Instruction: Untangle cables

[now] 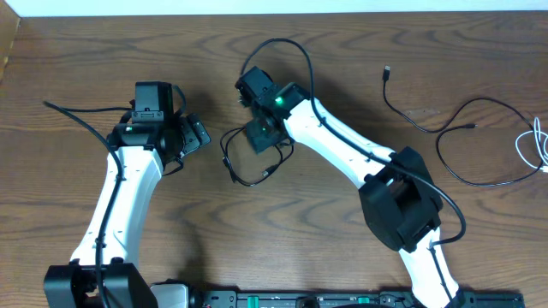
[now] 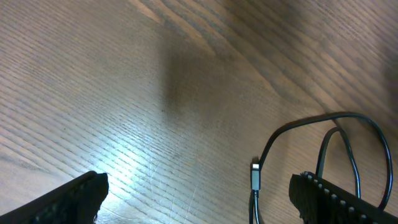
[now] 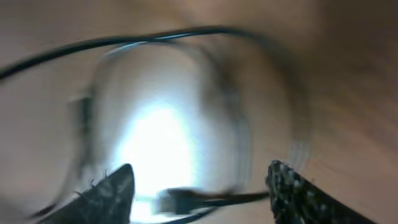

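While my right gripper [image 3: 199, 190] hangs over a small black cable loop [image 2: 336, 115] at mid-table, jaws apart and blurred, my left gripper [image 2: 198, 193] stands wide open just beside it. A longer black cable [image 1: 411, 120] and a white cable [image 1: 538, 141] lie far right.

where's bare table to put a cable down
Free: bare wood between the left arm and right arm toward the front, and the far-left corner. Crowded: small black loop by the right tool; long black cable and white cable at right.
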